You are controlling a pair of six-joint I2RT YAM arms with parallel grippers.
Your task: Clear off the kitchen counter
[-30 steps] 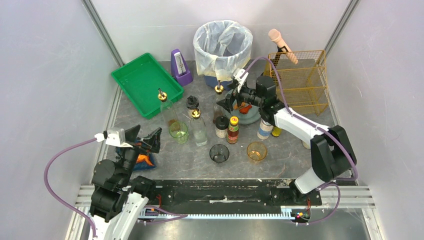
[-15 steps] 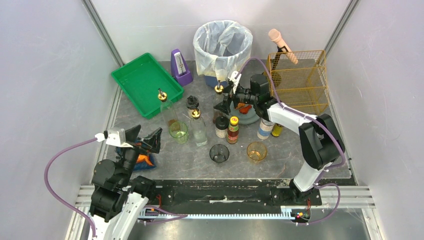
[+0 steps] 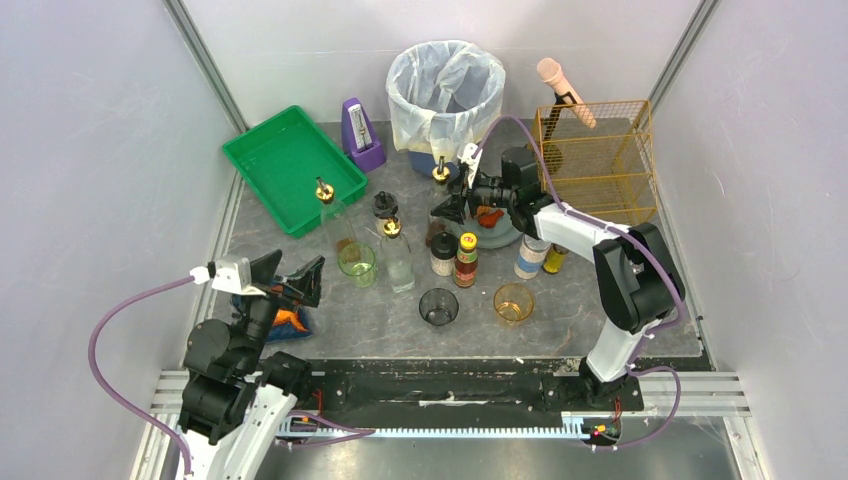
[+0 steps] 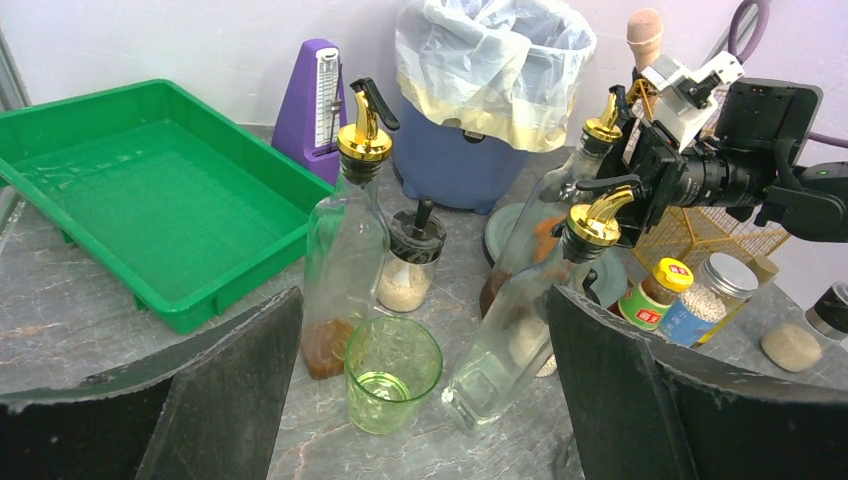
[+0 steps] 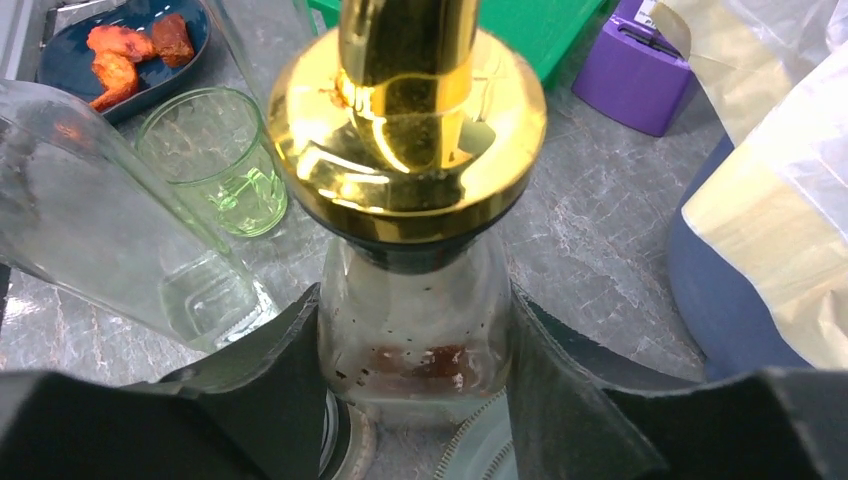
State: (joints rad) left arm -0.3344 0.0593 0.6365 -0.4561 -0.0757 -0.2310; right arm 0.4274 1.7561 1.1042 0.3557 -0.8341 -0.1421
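Table: the dark-grey marbled stone table (image 3: pixel 590 300) fills the middle of the top view and is crowded; almost nothing looks cleared.
Right gripper: the right gripper (image 3: pixel 447 208), at frame centre, has its jaws pressed against both sides of an upright clear glass bottle with a gold pourer (image 5: pixel 415 310). I judge this a grip with no lift yet.
Left gripper: the left gripper (image 3: pixel 290 275), at lower left, hangs with its jaws wide apart and nothing between them, above a dark blue plate of orange food (image 3: pixel 288 322).
Places to put things: the green plastic tray (image 3: pixel 270 165) at upper left is bare. The white-lined bin (image 3: pixel 445 85) is at top centre and the yellow wire basket (image 3: pixel 600 165) at upper right.
Left on the table: a tall gold-topped bottle with brown dregs (image 4: pixel 345 260), another clear gold-topped bottle (image 4: pixel 510 340), a green drinking glass (image 3: pixel 357 263), a dark glass (image 3: pixel 438 305), an amber glass (image 3: pixel 513 301), small seasoning jars (image 3: pixel 443 258) and a purple metronome (image 3: pixel 360 135).
Progress: at the very start, by my reading; the gripped bottle looks like the first item.
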